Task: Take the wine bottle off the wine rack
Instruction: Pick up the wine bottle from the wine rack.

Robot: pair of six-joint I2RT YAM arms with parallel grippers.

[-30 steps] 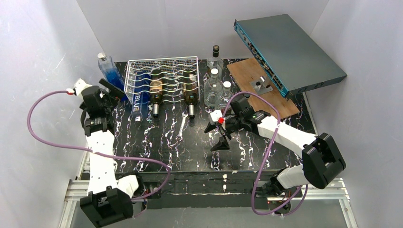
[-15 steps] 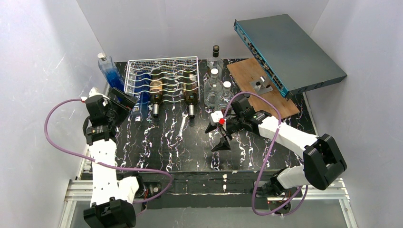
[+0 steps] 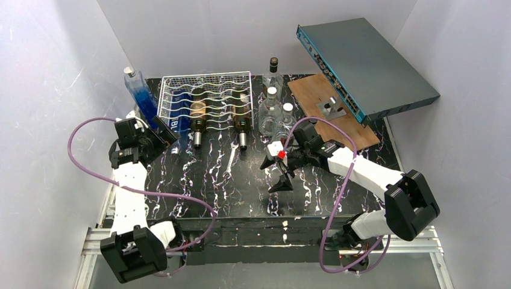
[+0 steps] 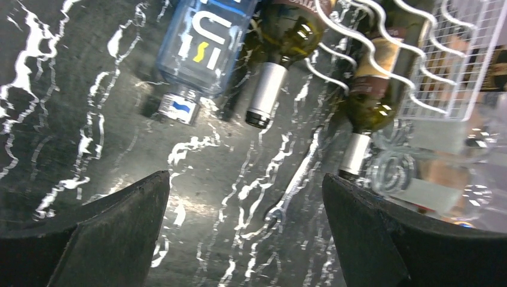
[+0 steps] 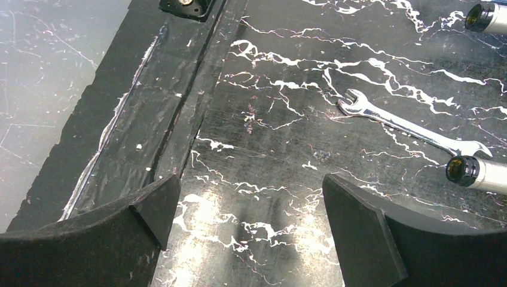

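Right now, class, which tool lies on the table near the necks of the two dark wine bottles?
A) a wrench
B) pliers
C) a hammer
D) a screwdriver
A: a silver wrench lies on the table by the neck of the right-hand wine bottle.

Bright, even light fills the scene, and the shadows are soft. The shiny black table with white veins [image 5: 269, 119] shows white glare in both wrist views. In the left wrist view, the silver-white wire wine rack [image 4: 457, 66] and the clear glass bottles [image 4: 412, 173] look blurry on the right.
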